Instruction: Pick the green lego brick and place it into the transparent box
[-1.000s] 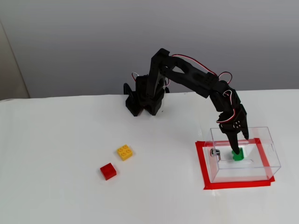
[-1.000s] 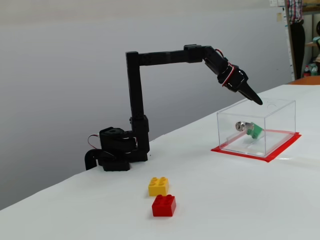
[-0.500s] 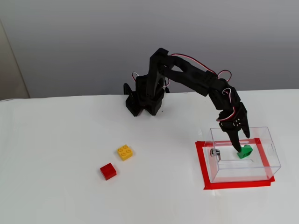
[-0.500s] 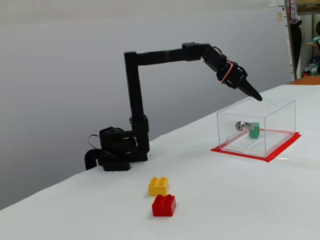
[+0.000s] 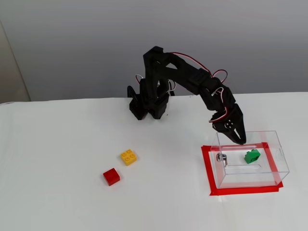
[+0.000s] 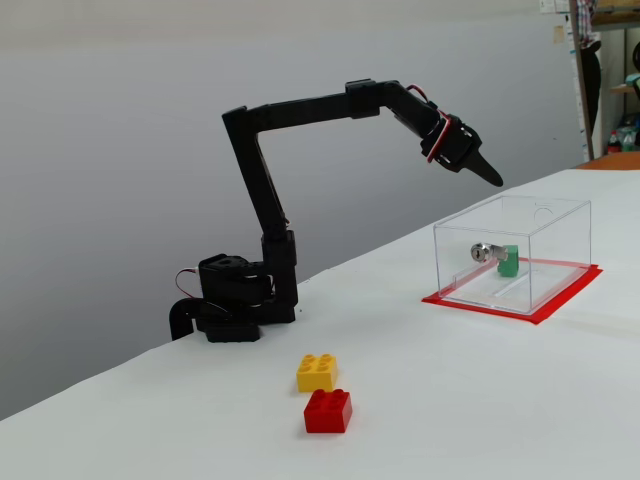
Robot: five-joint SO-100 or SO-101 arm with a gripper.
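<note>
The green lego brick (image 5: 251,156) lies inside the transparent box (image 5: 274,144), tilted on its side; it shows through the clear wall in the other fixed view (image 6: 509,262). The box (image 6: 560,235) stands on a red-taped patch, with a small metal knob (image 6: 481,251) on one side. My black gripper (image 5: 238,138) hangs above the box's near-arm edge, jaws together and empty. In the other fixed view the gripper (image 6: 492,178) is clearly above the box and apart from it.
A yellow studded brick (image 5: 128,157) and a red brick (image 5: 111,176) lie on the white table to the left of the box; both also show in the other fixed view, yellow (image 6: 317,372) and red (image 6: 328,410). The arm's base (image 5: 147,103) stands at the table's back.
</note>
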